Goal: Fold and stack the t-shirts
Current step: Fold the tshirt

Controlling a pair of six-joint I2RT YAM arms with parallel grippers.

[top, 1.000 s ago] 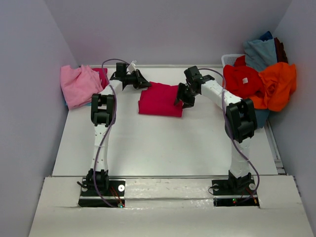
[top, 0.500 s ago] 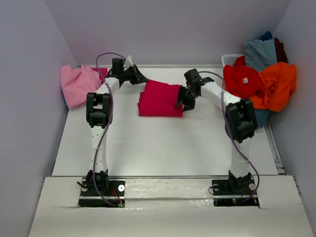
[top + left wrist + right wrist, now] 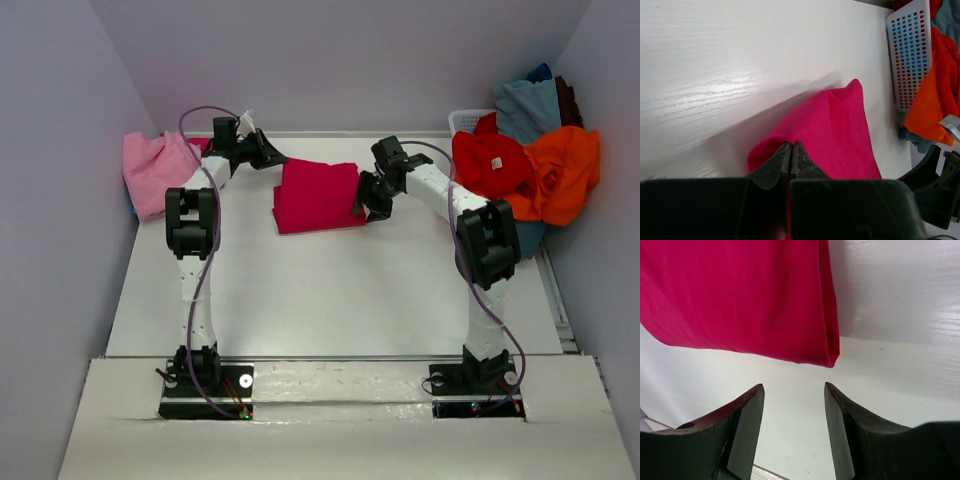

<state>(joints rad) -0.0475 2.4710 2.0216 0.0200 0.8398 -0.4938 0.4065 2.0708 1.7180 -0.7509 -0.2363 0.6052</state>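
A folded crimson-magenta t-shirt (image 3: pixel 315 195) lies at the back middle of the table. My left gripper (image 3: pixel 272 160) is shut on its far left corner and lifts that corner; the wrist view shows the jaws (image 3: pixel 790 150) pinched together on the cloth (image 3: pixel 835 135). My right gripper (image 3: pixel 362 205) is open and empty just off the shirt's right edge; in its wrist view the shirt's edge (image 3: pixel 765 305) lies just beyond the fingertips (image 3: pixel 794 390). A light pink t-shirt (image 3: pixel 158 172) lies crumpled at the back left.
A white basket (image 3: pixel 470 122) at the back right is heaped with orange (image 3: pixel 565 170), red (image 3: pixel 492 165) and grey-blue (image 3: pixel 528 105) shirts that spill over its rim. It also shows in the left wrist view (image 3: pixel 910 50). Grey walls close in on the table's sides.
My left gripper has moved left and back, pulling the crimson-magenta shirt's far corner with it; the shirt has shifted left and skewed. My right gripper has stayed beside the shirt's right edge.
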